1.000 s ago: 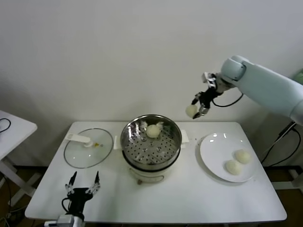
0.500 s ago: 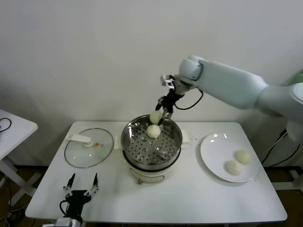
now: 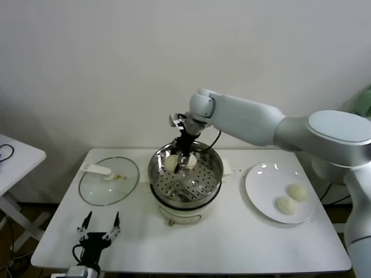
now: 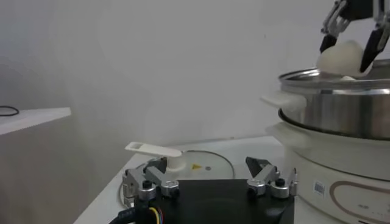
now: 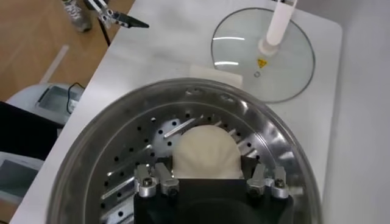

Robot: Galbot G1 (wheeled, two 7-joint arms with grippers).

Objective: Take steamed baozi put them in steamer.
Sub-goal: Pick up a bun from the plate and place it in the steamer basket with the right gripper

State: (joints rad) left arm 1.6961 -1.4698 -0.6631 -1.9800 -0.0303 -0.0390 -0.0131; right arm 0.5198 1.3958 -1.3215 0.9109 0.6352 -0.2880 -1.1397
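Observation:
My right gripper reaches over the rim of the steamer, a shiny steel pot with a perforated floor, and is shut on a cream-white baozi. In the right wrist view that baozi sits between the fingers of the right gripper, just above the steamer floor. A second baozi lies in the pot, partly hidden behind the gripper. Two more baozi rest on the white plate. My left gripper is parked, open and empty, near the table's front left.
A glass lid with a white handle lies flat to the left of the steamer, ahead of the left gripper. The steamer stands on a white electric base. A small side table is at far left.
The right arm has swung left from above the plate side to the steamer and come down, carrying the baozi over the pot's rim. The left gripper has stayed put.

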